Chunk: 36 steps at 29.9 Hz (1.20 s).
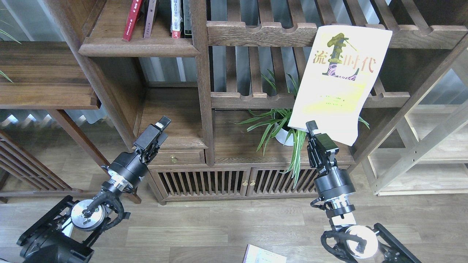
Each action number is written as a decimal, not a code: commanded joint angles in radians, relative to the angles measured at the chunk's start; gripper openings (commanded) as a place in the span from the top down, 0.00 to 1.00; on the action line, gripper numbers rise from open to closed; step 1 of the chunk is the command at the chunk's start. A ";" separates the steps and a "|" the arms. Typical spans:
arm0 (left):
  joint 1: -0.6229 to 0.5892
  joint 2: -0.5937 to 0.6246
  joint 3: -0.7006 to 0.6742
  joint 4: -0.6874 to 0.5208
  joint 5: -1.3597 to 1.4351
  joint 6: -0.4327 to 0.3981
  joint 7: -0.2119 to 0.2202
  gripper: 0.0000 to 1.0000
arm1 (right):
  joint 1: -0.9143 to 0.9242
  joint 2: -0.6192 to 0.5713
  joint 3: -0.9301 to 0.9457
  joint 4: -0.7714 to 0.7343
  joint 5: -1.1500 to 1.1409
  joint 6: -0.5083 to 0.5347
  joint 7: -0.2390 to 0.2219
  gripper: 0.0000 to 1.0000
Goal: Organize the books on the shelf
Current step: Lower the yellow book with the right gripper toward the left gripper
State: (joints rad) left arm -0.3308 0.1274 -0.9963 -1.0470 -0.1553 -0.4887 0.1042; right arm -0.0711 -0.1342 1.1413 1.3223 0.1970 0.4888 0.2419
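My right gripper (pixel 312 128) is shut on the lower edge of the yellow-green book (pixel 338 82). It holds the book upright in the air, cover with orange-brown characters facing me, in front of the slatted racks and the plant. The dark-brown shelf (pixel 139 46) is at the top left. On it a red book (pixel 132 20) leans beside thin upright spines. A pale book (pixel 263 256) lies on the floor at the bottom edge, only its corner showing. My left gripper (pixel 161 124) is low at the left, in front of the small drawer unit, empty; its fingers cannot be told apart.
A potted spider plant (pixel 289 131) stands on the low cabinet (pixel 248 182) just left of my right gripper. Slatted notched racks (pixel 261 33) are behind the held book. A small drawer (pixel 173 157) is by my left gripper. Pale light-wood shelving (pixel 420 160) stands at the right.
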 commanded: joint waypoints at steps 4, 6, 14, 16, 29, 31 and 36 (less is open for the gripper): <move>0.001 -0.002 0.015 -0.001 0.000 0.000 0.000 0.03 | -0.079 0.008 0.000 0.000 -0.002 0.000 0.000 0.99; 0.001 -0.005 0.019 -0.001 0.002 0.000 0.002 0.03 | -0.099 0.008 0.000 -0.002 -0.005 0.000 0.000 0.99; 0.003 -0.014 0.038 -0.002 0.003 0.000 0.003 0.03 | -0.145 0.038 -0.002 -0.003 -0.031 0.000 0.000 0.99; 0.013 -0.014 0.053 -0.005 0.000 0.000 0.005 0.03 | -0.154 0.039 -0.015 -0.003 -0.036 0.000 0.000 0.99; 0.116 -0.042 0.145 -0.034 -0.030 0.000 0.006 0.03 | -0.225 0.134 -0.136 -0.003 -0.191 0.000 -0.003 0.99; 0.131 -0.049 0.145 -0.070 -0.062 0.000 0.008 0.03 | -0.226 0.134 -0.150 -0.005 -0.205 0.000 -0.001 0.99; 0.174 -0.038 0.146 -0.204 -0.216 0.000 0.069 0.05 | -0.231 0.134 -0.204 -0.008 -0.226 0.000 -0.001 0.99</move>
State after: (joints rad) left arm -0.1828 0.0802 -0.8515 -1.1769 -0.2778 -0.4887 0.1263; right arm -0.3001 0.0001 0.9615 1.3173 -0.0172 0.4885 0.2406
